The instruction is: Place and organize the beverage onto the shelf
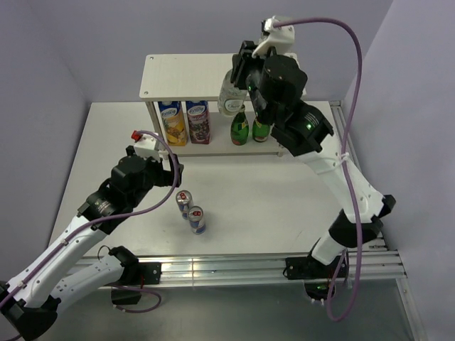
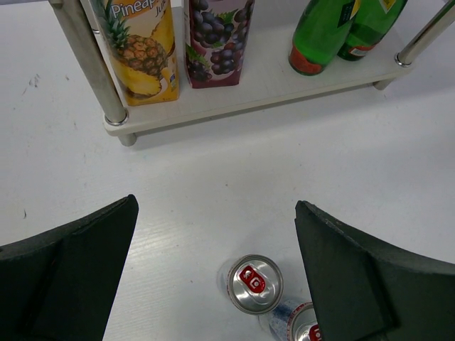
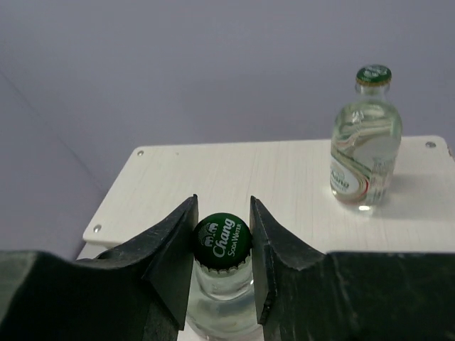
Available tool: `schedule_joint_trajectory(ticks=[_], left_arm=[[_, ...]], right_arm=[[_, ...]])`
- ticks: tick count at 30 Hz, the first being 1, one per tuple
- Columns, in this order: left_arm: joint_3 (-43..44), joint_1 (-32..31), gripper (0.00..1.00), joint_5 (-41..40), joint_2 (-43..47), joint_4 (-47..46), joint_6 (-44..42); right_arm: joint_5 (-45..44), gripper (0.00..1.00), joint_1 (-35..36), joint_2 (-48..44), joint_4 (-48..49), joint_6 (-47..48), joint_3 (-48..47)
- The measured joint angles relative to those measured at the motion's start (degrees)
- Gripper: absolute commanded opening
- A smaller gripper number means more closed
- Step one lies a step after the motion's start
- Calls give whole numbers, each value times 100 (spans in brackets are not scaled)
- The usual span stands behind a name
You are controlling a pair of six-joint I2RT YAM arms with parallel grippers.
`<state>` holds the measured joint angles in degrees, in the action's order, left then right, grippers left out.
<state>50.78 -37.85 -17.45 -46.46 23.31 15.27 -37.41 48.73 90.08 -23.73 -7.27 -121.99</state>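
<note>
Top view: the right gripper (image 1: pixel 240 69) holds a clear bottle (image 1: pixel 230 98) at the shelf (image 1: pixel 178 77) top board. Two green bottles (image 1: pixel 249 128) stand on the lower board and two cans (image 1: pixel 190 212) wait on the table (image 1: pixel 284 192).
Left wrist: the left gripper (image 2: pixel 215 209) is spread wide and empty above the cans.
Right wrist: fingers (image 3: pixel 170 249) pinch the bottle's cap. A second clear bottle (image 3: pixel 365 153) stands well apart.
Risk: a cap-only pinch may let the bottle swing, then tip near the board's front edge on release.

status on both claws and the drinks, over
Right claw shut on clear bottle at the top board. Second clear bottle stands there. Left claw open above two cans on the table. Green bottles on lower board beside juice cartons.
</note>
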Motion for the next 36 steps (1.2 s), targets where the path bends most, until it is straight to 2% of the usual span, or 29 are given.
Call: schedule_joint_trajectory(ticks=[6, 10, 25, 36], left_arm=[[-2, 7, 99, 2, 48, 0, 0], [-22, 17, 99, 2, 94, -4, 2], [-44, 166, 99, 107, 101, -11, 4], [-44, 166, 99, 111, 101, -11, 4]], right_arm=[[173, 0, -343, 1056, -299, 323, -1287], [251, 0, -573, 1587, -310, 577, -1742], [334, 0, -1056, 1902, 343, 1327, -1803], [350, 0, -1235, 2179, 807, 1550, -1777]])
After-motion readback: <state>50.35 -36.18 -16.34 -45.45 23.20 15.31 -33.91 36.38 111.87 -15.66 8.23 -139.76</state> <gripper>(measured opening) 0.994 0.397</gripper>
